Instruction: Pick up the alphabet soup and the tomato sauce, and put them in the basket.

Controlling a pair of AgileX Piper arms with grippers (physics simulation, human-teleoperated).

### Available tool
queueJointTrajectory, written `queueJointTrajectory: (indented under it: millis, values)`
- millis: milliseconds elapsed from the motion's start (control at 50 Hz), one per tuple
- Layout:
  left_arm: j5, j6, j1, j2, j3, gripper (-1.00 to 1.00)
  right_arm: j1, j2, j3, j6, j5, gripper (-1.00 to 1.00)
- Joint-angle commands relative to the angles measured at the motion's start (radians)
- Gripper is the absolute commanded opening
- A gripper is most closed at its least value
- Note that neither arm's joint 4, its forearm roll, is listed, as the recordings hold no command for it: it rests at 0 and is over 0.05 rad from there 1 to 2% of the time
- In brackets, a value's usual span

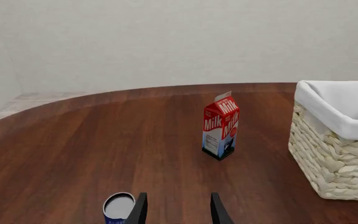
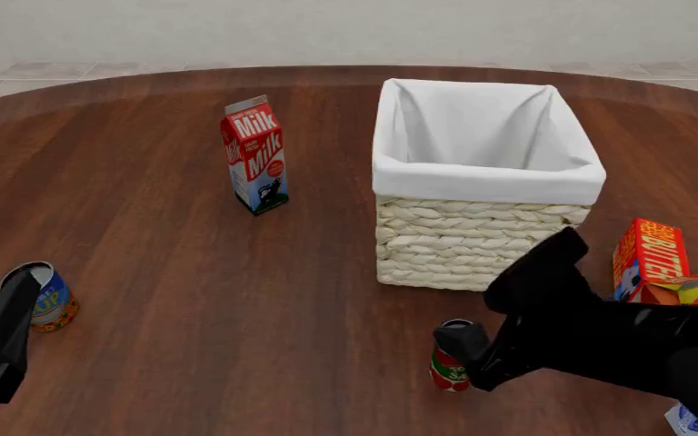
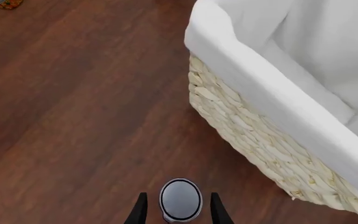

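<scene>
A red and white milk carton stood upright on the dark wooden table, toward the far left. At the right edge a red-orange butter box stood upright, with a smaller orange and yellow box just beside it, partly hidden. A white and blue item showed at the near right corner, too cut off to identify.

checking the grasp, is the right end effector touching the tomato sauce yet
Cannot tell. In the right wrist view the tomato sauce sits between the right end effector's fingers with slim gaps showing, but contact lower down is hidden.
</scene>
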Motion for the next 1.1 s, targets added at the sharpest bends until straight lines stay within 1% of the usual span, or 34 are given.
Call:
queueJointTrajectory:
  millis: [20,100,300,420,540,620,860,940,1020,1100]
  values:
    - [-0.011,-0.002,0.001,0.012,0.000,1.00,-0.010,0.059,0.008,-0.001,-0.053,1.00]
    - [-0.048,-0.002,0.002,0.050,0.000,1.00,-0.015,0.077,0.017,-0.004,-0.070,1.00]
    - [-0.058,-0.004,0.001,0.061,0.000,1.00,-0.020,0.078,0.040,-0.002,-0.073,1.00]
    - [-0.088,-0.004,0.002,0.091,0.000,1.00,-0.010,0.084,0.059,0.007,-0.088,1.00]
    - [-0.083,-0.004,0.002,0.085,0.000,1.00,-0.009,0.110,0.065,0.007,-0.107,1.00]
    - [-0.044,-0.005,0.001,0.047,0.000,1.00,-0.008,0.114,0.064,0.007,-0.107,1.00]
    - [-0.087,-0.005,0.001,0.091,0.000,1.00,0.003,0.163,0.072,0.019,-0.147,1.00]
    - [-0.090,-0.005,0.001,0.093,0.000,1.00,0.008,0.179,0.074,0.022,-0.158,1.00]
    - [-0.061,-0.005,0.002,0.064,0.000,1.00,0.006,0.189,0.072,0.022,-0.165,1.00]
    - [-0.078,-0.005,0.002,0.082,0.000,1.00,0.008,0.205,0.075,0.026,-0.180,1.00]
